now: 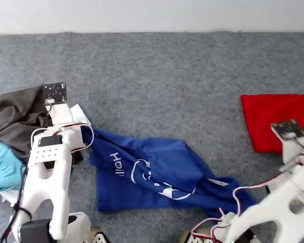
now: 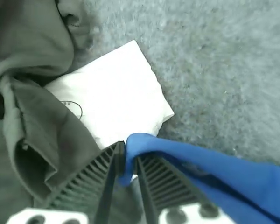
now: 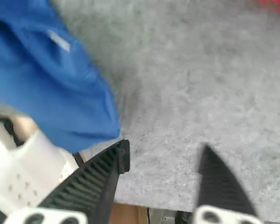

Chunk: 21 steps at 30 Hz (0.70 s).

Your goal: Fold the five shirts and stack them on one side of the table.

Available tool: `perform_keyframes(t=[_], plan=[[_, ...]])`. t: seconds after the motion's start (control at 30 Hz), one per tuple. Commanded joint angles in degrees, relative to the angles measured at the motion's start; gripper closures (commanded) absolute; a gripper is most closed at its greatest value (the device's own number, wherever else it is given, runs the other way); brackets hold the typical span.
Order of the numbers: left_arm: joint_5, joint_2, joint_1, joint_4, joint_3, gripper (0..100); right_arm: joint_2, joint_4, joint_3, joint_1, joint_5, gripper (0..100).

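Pinching the crumpled blue shirt (image 2: 214, 172) is the left gripper (image 2: 127, 153); right gripper (image 3: 164, 148) is part open.

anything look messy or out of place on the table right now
The crumpled blue shirt sprawls unfolded across the grey carpeted table, one corner pinched in the left pincer. The dark grey shirt and teal shirt lie heaped untidily at the left edge. The flat red shirt at the right looks neat.
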Motion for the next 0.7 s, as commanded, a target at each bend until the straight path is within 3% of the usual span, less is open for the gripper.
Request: perform_keyframes(t=[0.0, 0.2, 0.37, 0.47, 0.67], plan=[[0.44, 1.67, 0.35, -1.32, -1.80, 99, -1.63, 4.62, -3.60, -11.56, -9.32, 91.3], [0.44, 2.29, 0.35, -1.05, -2.15, 99, -0.92, 4.18, -4.22, -39.78, -27.08, 80.1], [0.44, 2.29, 0.00, -0.97, -2.07, 99, -0.31, -3.47, -2.29, -60.97, -35.52, 73.6], [0.44, 2.29, 0.00, -0.97, -2.07, 99, 4.53, -8.66, 0.44, -68.09, -37.19, 68.6], [0.35, 2.29, 0.00, -0.97, -2.07, 99, 20.62, -14.64, -1.49, -71.34, -37.10, 72.8]])
